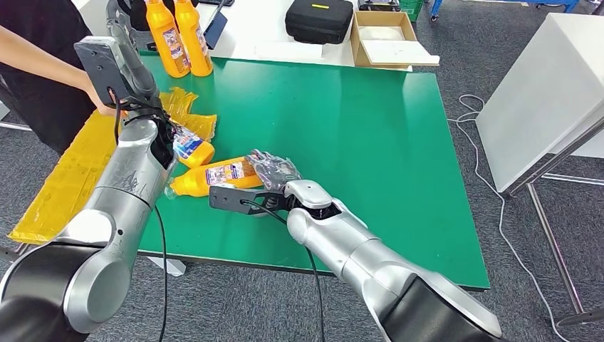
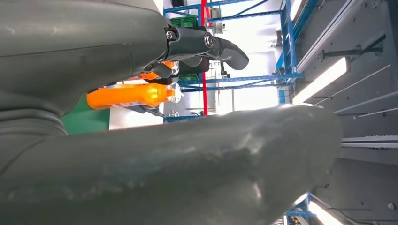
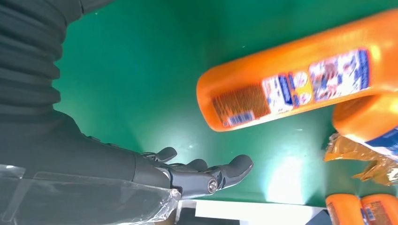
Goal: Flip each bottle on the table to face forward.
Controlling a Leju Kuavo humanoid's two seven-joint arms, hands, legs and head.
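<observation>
Two orange bottles (image 1: 178,35) stand upright at the green table's (image 1: 356,128) far left corner. A third orange bottle (image 1: 214,174) lies on its side near the front, label up; it is also the long bottle (image 3: 291,89) in the right wrist view. My right hand (image 1: 274,171) is beside its base, fingers (image 3: 206,171) stretched out and apart, holding nothing. A fourth bottle (image 1: 192,148) with a blue label lies tilted just behind. My left hand (image 1: 165,139) is open and raised well above it, and orange shows between thumb and fingers (image 2: 162,70).
A person's arm (image 1: 43,57) reaches in from the left toward crumpled yellow wrappers (image 1: 186,107) and a yellow sheet (image 1: 64,178) over the table's left edge. A black case (image 1: 319,20) and a cardboard box (image 1: 384,35) sit behind. A white table (image 1: 541,92) stands to the right.
</observation>
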